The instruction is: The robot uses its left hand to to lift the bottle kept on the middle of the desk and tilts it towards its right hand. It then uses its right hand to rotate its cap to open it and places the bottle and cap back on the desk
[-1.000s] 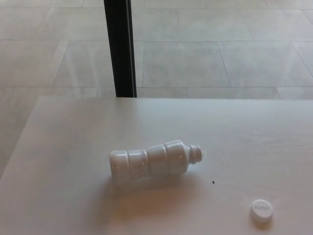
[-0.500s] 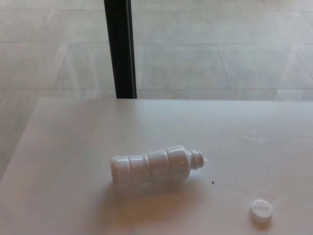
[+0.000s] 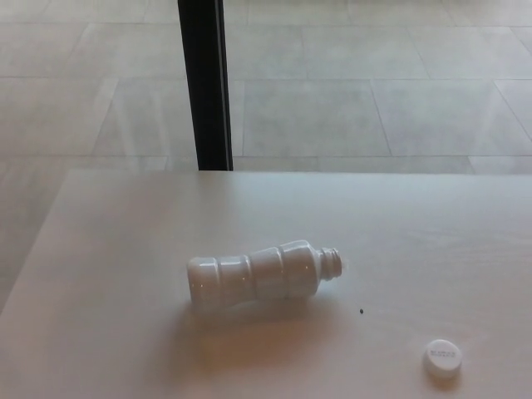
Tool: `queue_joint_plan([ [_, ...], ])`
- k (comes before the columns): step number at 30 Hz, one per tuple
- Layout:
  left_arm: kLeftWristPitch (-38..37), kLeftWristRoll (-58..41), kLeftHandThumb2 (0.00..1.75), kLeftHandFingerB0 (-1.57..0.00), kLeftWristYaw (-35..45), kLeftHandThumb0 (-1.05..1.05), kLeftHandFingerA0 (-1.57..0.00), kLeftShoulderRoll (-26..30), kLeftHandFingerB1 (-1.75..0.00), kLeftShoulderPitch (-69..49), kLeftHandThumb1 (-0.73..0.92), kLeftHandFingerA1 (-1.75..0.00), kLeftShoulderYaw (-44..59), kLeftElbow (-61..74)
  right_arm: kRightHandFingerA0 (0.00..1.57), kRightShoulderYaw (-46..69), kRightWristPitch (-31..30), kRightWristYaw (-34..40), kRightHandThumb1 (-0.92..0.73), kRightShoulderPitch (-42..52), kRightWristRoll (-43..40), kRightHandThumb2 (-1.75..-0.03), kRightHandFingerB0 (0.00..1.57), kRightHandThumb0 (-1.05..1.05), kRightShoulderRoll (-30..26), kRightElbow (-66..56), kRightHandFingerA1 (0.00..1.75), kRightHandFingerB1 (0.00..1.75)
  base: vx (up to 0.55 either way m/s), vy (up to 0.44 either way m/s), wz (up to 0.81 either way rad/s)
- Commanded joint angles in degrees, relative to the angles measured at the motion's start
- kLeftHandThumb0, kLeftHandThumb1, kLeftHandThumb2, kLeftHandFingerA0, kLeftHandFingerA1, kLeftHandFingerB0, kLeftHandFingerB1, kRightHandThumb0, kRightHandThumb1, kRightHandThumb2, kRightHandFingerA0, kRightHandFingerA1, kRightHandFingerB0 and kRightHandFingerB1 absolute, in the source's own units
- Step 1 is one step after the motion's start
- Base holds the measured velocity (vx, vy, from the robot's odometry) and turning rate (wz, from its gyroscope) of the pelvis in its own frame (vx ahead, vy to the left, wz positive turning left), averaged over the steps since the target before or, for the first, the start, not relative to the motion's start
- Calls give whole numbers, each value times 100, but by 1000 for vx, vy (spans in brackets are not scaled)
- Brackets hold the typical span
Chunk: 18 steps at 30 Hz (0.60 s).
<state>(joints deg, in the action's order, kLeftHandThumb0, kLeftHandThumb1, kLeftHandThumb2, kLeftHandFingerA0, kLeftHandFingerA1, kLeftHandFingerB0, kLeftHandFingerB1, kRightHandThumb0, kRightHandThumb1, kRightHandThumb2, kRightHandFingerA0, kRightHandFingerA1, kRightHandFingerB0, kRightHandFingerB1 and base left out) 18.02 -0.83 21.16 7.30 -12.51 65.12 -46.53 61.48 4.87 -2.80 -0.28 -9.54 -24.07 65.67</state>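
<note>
White bottle (image 3: 264,273) on its side on the desk (image 3: 125,249) — cap (image 3: 442,357) well apart — neither hand visible.

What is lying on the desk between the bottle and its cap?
Only a tiny dark speck between bottle and cap; otherwise bare desk, in the head view.

bottle (image 3: 262,274): lies on its side, rocking a touch since a second ago, open neck now tipped slightly up toward 3 o'clock | cap (image 3: 442,355): no real move of its own | whole scene sits a shade lower in frame: camera shift, not the objects
</note>
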Motion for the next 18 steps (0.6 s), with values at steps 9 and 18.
queue_joint_plan([
  [9, -1200, -1080, 64, -19, -311, -87, -34, 449, -65, -174, 79, -82, -430, -792, 46, -234, -351, -924, -85, -12, -1115, -65, 31, -73, -19, 553, 50, 35, 0, 0, 0],
  [18, -1476, -1710, 64, -20, -465, -88, -33, 591, -68, -108, 79, -84, -522, -1121, 43, -1027, -35, -1012, -82, 66, -1052, -65, 32, -74, -38, 497, 50, 35, 0, 0, 0],
])
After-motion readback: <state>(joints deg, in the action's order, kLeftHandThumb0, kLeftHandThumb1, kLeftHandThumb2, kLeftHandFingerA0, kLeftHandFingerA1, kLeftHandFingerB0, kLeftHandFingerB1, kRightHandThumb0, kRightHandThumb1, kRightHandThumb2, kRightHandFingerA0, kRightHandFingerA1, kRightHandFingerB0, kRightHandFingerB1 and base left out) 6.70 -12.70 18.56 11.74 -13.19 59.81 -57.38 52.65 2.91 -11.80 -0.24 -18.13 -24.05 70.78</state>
